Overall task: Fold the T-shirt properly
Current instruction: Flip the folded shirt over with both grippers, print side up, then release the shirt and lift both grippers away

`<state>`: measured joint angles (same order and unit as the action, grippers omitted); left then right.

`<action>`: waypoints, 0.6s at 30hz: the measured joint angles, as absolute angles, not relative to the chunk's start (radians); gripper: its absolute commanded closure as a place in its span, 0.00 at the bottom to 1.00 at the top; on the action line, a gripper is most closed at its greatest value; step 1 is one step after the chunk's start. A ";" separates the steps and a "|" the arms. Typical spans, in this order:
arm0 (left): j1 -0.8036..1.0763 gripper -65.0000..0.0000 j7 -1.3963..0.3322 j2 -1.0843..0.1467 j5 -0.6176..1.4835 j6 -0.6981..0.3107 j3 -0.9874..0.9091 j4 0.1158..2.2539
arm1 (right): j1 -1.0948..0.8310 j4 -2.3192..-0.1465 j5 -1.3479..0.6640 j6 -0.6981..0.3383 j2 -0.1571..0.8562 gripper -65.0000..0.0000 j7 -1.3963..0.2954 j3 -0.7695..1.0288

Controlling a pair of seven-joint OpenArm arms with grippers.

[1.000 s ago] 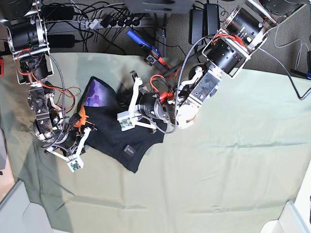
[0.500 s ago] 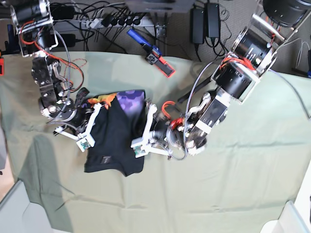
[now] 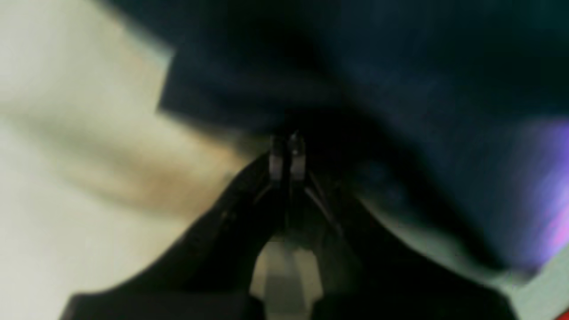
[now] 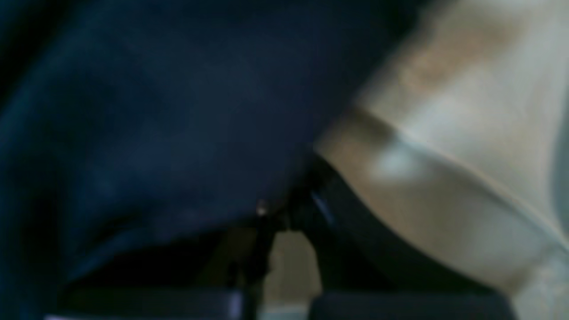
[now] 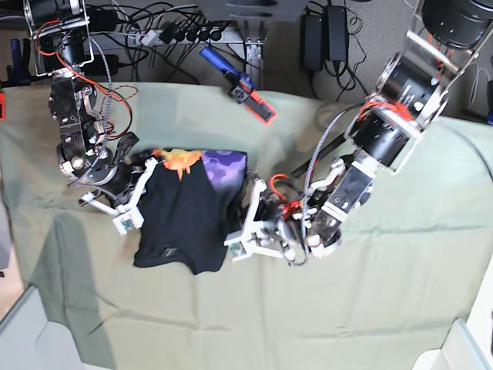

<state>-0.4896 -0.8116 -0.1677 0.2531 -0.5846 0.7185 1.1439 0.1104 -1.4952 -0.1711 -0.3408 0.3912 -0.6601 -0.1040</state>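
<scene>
My left gripper (image 5: 248,220) and right gripper (image 5: 137,196) each pinch an opposite edge of the black T-shirt (image 5: 183,223) on the pale green cloth (image 5: 370,308)

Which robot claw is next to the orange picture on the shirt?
The right claw, on the base view's left, by the T-shirt's orange print. The left claw is at the opposite edge, beside the purple print.
</scene>
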 measured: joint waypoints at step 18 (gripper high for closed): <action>-0.180 1.00 -1.002 -0.482 0.465 -0.546 0.489 1.777 | -0.039 -1.667 -0.316 -0.340 0.390 1.00 -0.712 0.122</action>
